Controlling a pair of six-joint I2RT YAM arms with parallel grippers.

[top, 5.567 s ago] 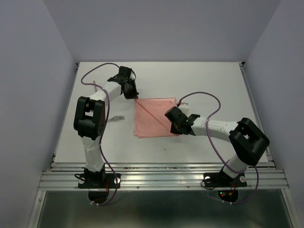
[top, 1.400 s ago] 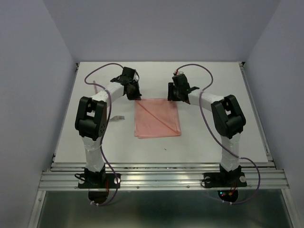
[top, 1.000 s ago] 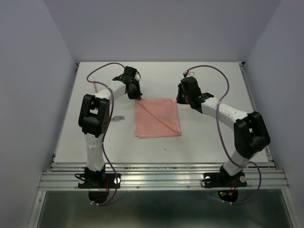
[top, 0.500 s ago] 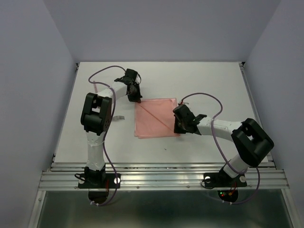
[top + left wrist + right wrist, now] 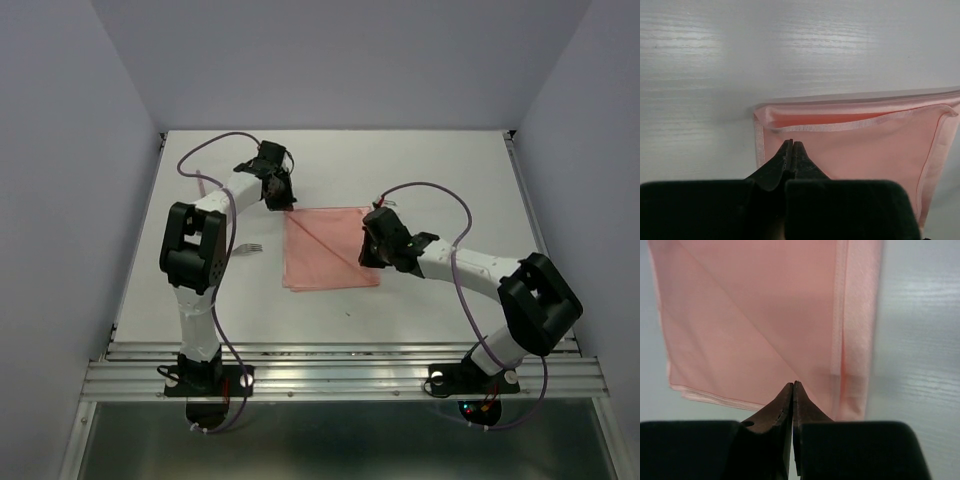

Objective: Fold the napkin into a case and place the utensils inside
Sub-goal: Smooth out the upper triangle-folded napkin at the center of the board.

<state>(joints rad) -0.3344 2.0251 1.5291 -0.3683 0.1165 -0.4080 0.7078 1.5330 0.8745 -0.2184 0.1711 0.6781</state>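
A salmon-pink napkin (image 5: pixel 328 250) lies flat near the middle of the white counter (image 5: pixel 450 170), folded into a rough square with a diagonal crease running from its far left corner toward its near right side. The left hand (image 5: pixel 791 146) is poised at the napkin's far left corner, its two dark fingers pressed together with the tips over the cloth just inside the hem. From its wrist view it is not possible to tell whether any fabric is caught between them. There the upper layer's stitched edge sits slightly back from the outer fold, showing a strip of the layer beneath. The right hand (image 5: pixel 793 385) is low over the napkin's near right part, its fingers likewise pressed together, the tips set beside a narrow doubled band of cloth that runs along the right edge. Whether they nip the napkin cannot be told. A small fork (image 5: pixel 250 248) rests on the counter to the left of the napkin, apart from it and close by the left arm's elbow.
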